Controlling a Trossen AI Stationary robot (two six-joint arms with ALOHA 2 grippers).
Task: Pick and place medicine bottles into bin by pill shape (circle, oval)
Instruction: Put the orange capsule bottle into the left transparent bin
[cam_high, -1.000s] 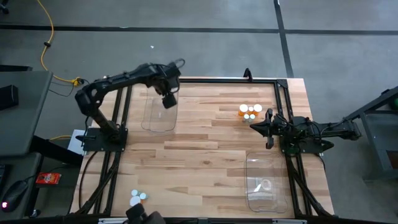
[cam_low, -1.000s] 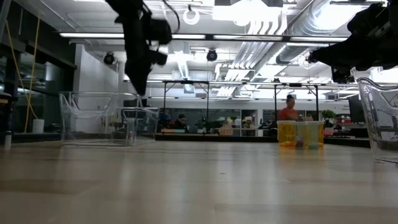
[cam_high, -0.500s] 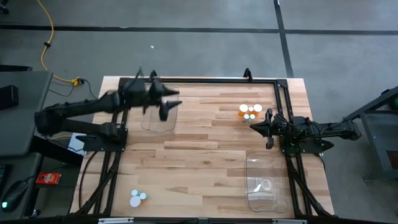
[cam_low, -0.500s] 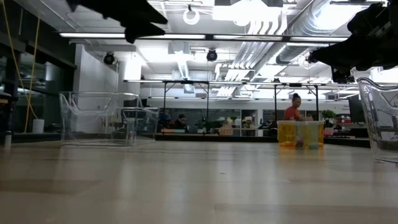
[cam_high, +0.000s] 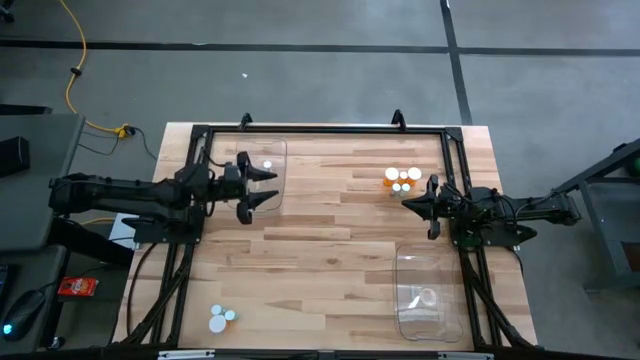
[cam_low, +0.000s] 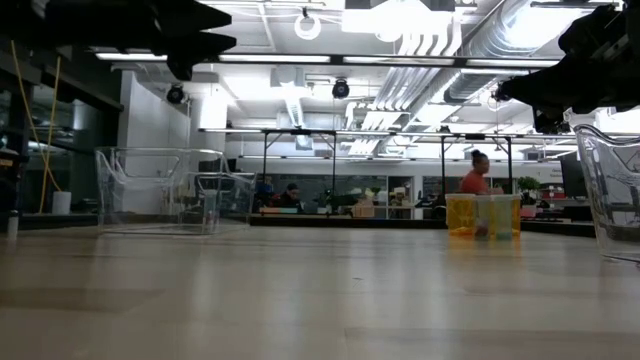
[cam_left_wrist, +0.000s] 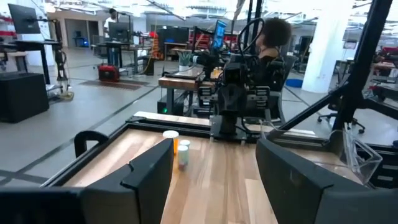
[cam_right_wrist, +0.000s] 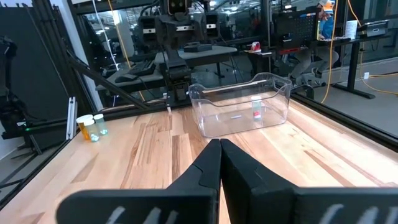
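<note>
Clear bins: far-left bin (cam_high: 262, 176) holds one white-capped bottle (cam_high: 267, 164); near-right bin (cam_high: 426, 292) has something pale inside, can't tell what.
Left tool (cam_high: 262, 187): fingers apart, nothing between them, over the far-left bin's near edge; you're likely done with a drop here.
Right tool (cam_high: 411, 203): fingers together, empty, parked just near the far-right cluster, waiting.
Medicine bottles (cam_high: 402, 179): amber and pale ones bunched far right on the counter (cam_high: 330, 260); three more (cam_high: 220, 318) near left.
Obstructions: none between the left tool and either group; watch the black frame rail (cam_high: 320, 129) along the far edge.
</note>
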